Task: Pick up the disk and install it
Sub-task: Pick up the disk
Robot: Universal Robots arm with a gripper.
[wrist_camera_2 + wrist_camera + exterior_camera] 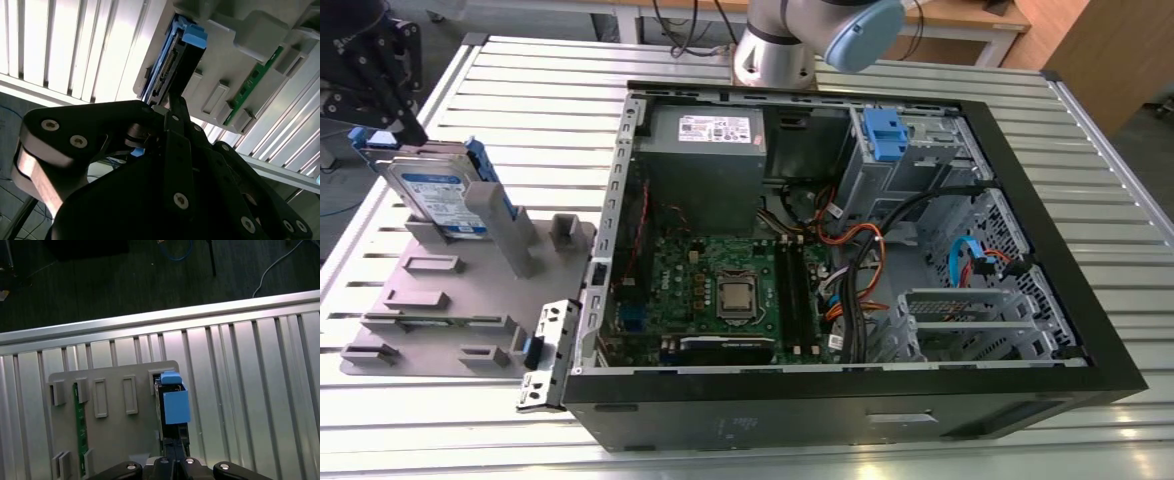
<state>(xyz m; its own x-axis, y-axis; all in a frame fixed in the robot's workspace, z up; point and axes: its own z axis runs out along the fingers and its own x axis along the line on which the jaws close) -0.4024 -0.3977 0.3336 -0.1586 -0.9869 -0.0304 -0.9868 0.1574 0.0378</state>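
The disk [440,195], a silver drive with a white-and-blue label in a blue carrier, stands on edge in a slot of a grey fixture plate [454,290] at the exterior view's left, outside the computer case. My black gripper [411,128] hangs just above the disk's upper edge, fingers drawn together and tips close to it. In both wrist views the gripper [175,452] [171,102] points at the disk [175,407] [182,60]. I cannot tell if the tips touch it.
The open computer case [854,385] lies on the slatted metal table, with a grey power supply [707,140] and a second blue carrier [886,135] at its far side. A green circuit strip [78,420] sits in another fixture slot. The arm base [774,50] stands behind the case.
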